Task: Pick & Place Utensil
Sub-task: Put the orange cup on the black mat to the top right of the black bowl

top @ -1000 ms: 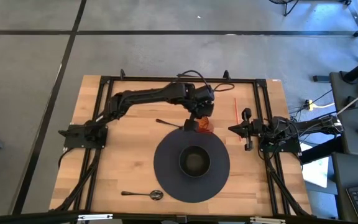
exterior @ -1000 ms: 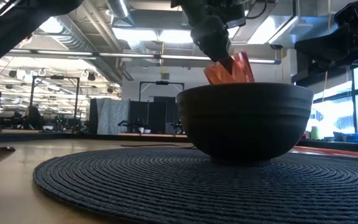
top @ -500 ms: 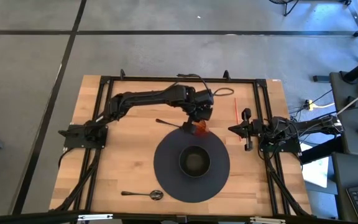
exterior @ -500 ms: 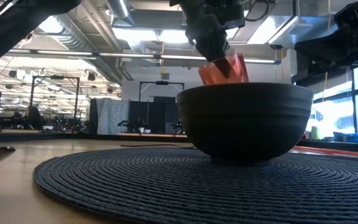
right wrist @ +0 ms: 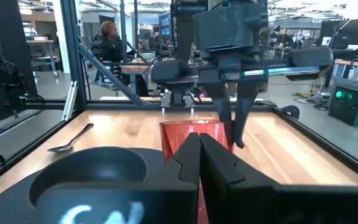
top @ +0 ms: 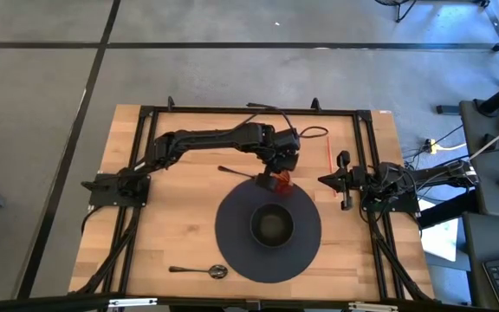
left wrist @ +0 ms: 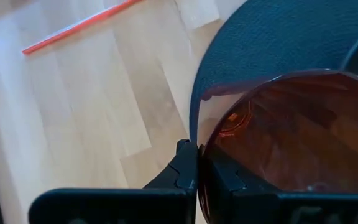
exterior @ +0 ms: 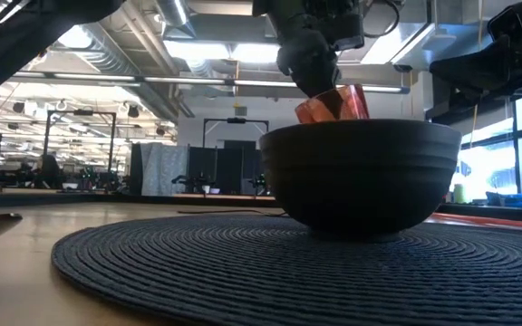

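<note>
My left gripper [left wrist: 199, 167] is shut on a translucent orange-red cup [top: 275, 183], which it holds over the far edge of the round dark placemat [top: 232, 238]. A dark bowl [top: 271, 225] stands on the mat's middle. In the low view the cup [exterior: 333, 102] shows behind the bowl, above its rim. A spoon [top: 201, 271] lies on the table near the front left. A dark utensil [top: 232, 171] lies just left of the cup. My right gripper [right wrist: 199, 155] waits shut at the table's right side. My left gripper pinches the cup's wall at the rim [left wrist: 202, 146], with one finger [left wrist: 225, 177] inside the cup and the other [left wrist: 184, 169] outside. The fingers come from above, slanting down. The cup stays nearly upright, mouth up. The bowl and my right gripper hide its bottom.
A thin red straw [top: 329, 154] lies on the wood toward the far right. A black frame [top: 258, 110] runs along the table's edges. Bare wood shows to the left of the mat. People sit in the room beyond the table [right wrist: 109, 37].
My left gripper has carried the cup a little toward the table's near edge, still over the mat's far rim, and has come lower. The cup has stayed in the hold, mouth up.
</note>
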### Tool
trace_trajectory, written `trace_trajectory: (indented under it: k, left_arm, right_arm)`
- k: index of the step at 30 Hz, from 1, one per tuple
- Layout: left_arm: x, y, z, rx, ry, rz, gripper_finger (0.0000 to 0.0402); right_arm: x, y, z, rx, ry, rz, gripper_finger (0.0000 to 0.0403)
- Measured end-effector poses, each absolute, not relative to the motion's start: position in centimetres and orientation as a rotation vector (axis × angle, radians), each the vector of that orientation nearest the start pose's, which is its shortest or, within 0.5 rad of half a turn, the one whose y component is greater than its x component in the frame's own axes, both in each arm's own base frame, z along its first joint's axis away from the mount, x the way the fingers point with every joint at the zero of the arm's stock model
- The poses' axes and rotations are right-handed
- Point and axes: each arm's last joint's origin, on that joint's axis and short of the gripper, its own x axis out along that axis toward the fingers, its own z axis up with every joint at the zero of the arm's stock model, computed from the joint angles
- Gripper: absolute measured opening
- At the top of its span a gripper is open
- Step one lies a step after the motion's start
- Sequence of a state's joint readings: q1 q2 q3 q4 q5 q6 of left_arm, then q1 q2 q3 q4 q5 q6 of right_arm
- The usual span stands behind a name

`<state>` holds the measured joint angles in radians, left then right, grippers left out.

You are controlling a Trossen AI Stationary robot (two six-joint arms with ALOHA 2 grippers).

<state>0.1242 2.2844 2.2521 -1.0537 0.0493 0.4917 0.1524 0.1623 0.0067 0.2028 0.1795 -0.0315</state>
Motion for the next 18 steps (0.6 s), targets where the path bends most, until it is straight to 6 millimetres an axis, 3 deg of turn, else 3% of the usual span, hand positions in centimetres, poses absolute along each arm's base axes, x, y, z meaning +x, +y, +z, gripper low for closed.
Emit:
trace_trajectory:
  k: [9, 18]
  left_arm:
    - [48.3, 5.5, 26.3, 0.329, 1.097, -0.174, 0.0041]
    - [48.6, 3.8, 28.4, 0.400, 1.028, -0.161, 0.0082]
  right_arm:
    - [10.7, 1.1, 17.1, -0.027, -0.040, -0.028, 0.0004]
    - [10.7, 1.1, 17.1, -0.027, -0.040, -0.028, 0.0004]
